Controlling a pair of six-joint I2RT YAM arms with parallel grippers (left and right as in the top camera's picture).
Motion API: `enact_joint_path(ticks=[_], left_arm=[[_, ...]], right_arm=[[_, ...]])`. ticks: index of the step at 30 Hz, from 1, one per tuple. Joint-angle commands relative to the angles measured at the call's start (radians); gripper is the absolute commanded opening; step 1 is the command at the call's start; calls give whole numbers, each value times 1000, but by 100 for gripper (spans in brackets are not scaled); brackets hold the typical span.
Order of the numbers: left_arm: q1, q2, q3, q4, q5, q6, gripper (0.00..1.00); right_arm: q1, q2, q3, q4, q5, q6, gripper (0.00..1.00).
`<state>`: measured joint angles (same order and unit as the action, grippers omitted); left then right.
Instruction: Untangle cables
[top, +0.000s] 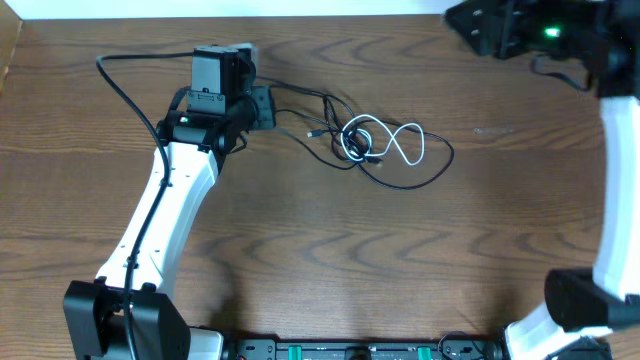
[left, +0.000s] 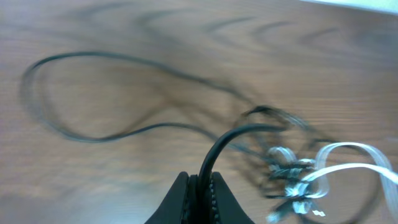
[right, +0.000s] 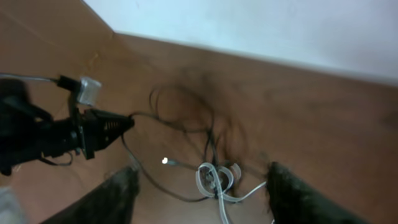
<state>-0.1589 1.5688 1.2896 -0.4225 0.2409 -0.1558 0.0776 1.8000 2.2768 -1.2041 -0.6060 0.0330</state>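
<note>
The black cable (top: 331, 104) and the white cable (top: 403, 143) lie tangled together on the wooden table, right of centre. My left gripper (top: 264, 106) sits just left of the tangle, shut on the black cable (left: 214, 155), which rises out of its jaws. Beyond them the white cable (left: 348, 154) loops at the right, blurred. My right gripper (right: 202, 169) hangs high above the table at the back right, open, with nothing between its fingers (right: 109, 198). Below it I see the white cable's loops (right: 214, 177), a bright plug end (right: 165, 161) and my left gripper (right: 106, 127).
The table's far edge (top: 330, 17) meets a white wall close behind the cables. The left arm's own thick black wire (top: 120, 85) arcs over the table at the left. My right arm (top: 620, 170) runs along the right side.
</note>
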Motion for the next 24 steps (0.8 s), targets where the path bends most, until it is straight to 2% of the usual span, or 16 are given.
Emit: enact_joint_path(ticks=[1,5,13,18,24], left_arm=[[3,-53,9,81,260,22,7],[3,-101,12,157,355,-3,7],[3,-230,12,336,359,-141,7],[3,-245,11,341,359,-160,7],[3,-244,11,333,378,-165,7]], right_arm=[[34,61,-1,-32,6,-69,70],[61,135,-1,-63,21,-112,73],[107,294,-1,-99,6,-209,72],[155,346,-1,-94,-64,-303,72],[246,399,-2,-47,-53,-409,84]])
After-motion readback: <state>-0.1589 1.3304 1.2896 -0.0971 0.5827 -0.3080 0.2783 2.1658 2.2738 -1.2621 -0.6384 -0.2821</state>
